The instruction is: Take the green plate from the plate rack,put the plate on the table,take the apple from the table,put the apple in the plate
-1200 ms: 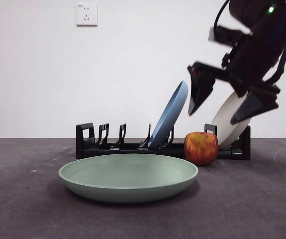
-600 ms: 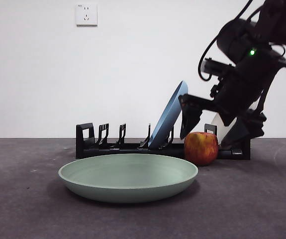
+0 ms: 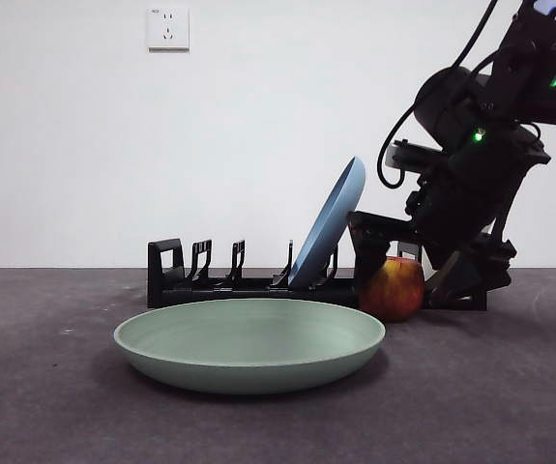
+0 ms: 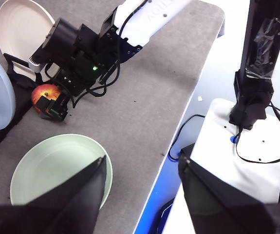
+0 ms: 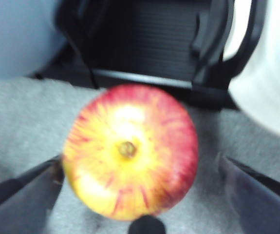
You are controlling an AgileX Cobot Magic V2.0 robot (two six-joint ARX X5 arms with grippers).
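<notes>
Front view: low, level with the table (image 3: 55,406), facing a white wall across it, close to the green plate (image 3: 248,343) with the plate rack (image 3: 219,280) and the apple (image 3: 394,288) behind. Left wrist view: high and well back, looking down on the same table (image 4: 144,97), sharing with the front view the green plate (image 4: 57,170), the apple (image 4: 44,92) and the right gripper (image 4: 49,105) around it. Right wrist view: very near and blurred, straight down on the apple (image 5: 130,151) between its own spread jaws, rack base (image 5: 144,58) just beyond, shared with both others.
</notes>
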